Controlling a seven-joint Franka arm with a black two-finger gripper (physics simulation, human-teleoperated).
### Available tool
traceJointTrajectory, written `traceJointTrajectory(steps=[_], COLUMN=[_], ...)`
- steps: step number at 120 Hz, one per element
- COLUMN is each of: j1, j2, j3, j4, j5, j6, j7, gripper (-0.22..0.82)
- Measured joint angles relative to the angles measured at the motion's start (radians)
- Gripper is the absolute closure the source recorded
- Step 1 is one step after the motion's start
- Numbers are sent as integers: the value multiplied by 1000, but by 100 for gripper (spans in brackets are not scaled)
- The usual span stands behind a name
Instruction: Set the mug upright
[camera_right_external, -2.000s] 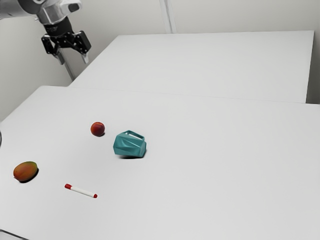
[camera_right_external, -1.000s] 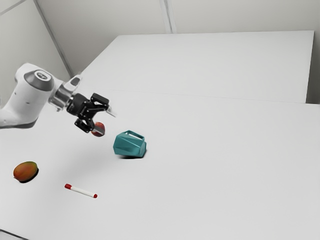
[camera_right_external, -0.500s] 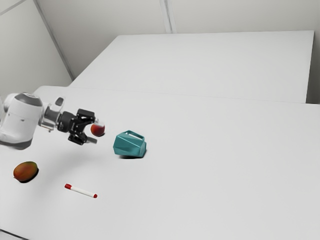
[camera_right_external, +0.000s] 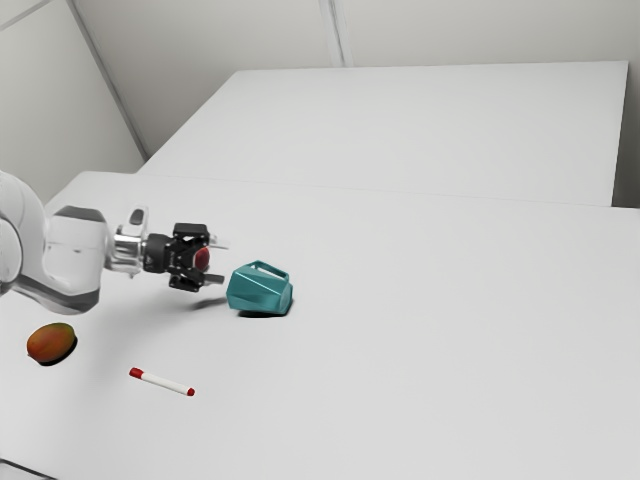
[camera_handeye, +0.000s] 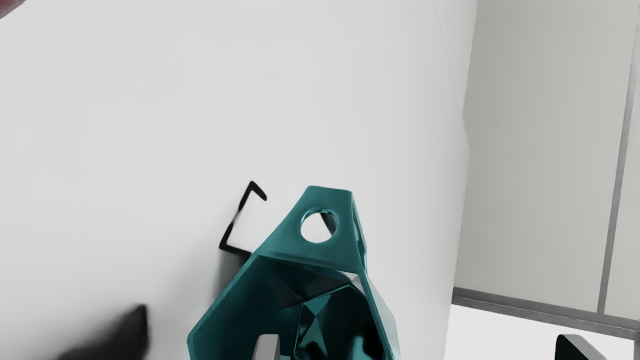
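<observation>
"How does the hand (camera_right_external: 219, 261) stand?"

"Its fingers (camera_handeye: 267, 347) are wide apart, with nothing clamped. In the wrist view one fingertip overlaps the mug's mouth; I can't tell whether they touch."

"And the mug (camera_right_external: 259, 289)?"

"Lying on its side on the counter (camera_right_external: 450, 340), mouth toward the hand, handle (camera_handeye: 327, 254) uppermost. In the exterior view, the hand is at ten o'clock from it."

"What's it like?"

"Glossy teal, all flat facets and sharp creases. The handle has a round hole near its peak."

"Anything inside?"

"Dark, shiny facets of its own walls; deeper in, I can't tell."

"The rest?"

"The counter is smooth, matte white. Going by the exterior view, from the mug: a mottled orange-green mango (camera_right_external: 51, 343) between eight and nine o'clock, a slim white marker (camera_right_external: 165, 382) with red ends between seven and eight, and a round red fruit (camera_right_external: 202, 258) partly hidden by the hand, near ten."
</observation>
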Motion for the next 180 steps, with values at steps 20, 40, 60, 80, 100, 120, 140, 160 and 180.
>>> traceJointTrajectory(steps=[20, 40, 60, 80, 100, 120, 140, 160, 180], j1=[-1, -4, -10, -14, -15, -14, -14, -14, -16], j2=[25, 44, 51, 57, 57, 56, 50, 18, -64], j3=[-9, -34, -55, -69, -77, -78, -78, -85, -90], j4=[13, 20, 21, 19, 17, 16, 15, 18, 146], j5=[-33, -54, -65, -79, -94, -92, -88, -86, 98], j6=[-15, -19, -16, -12, -11, -12, -12, -12, -8], j7=[29, 52, 69, 82, 91, 97, 101, 104, 73], gripper=[0, 0, 1, 32, 60, 70, 72, 73, 74])
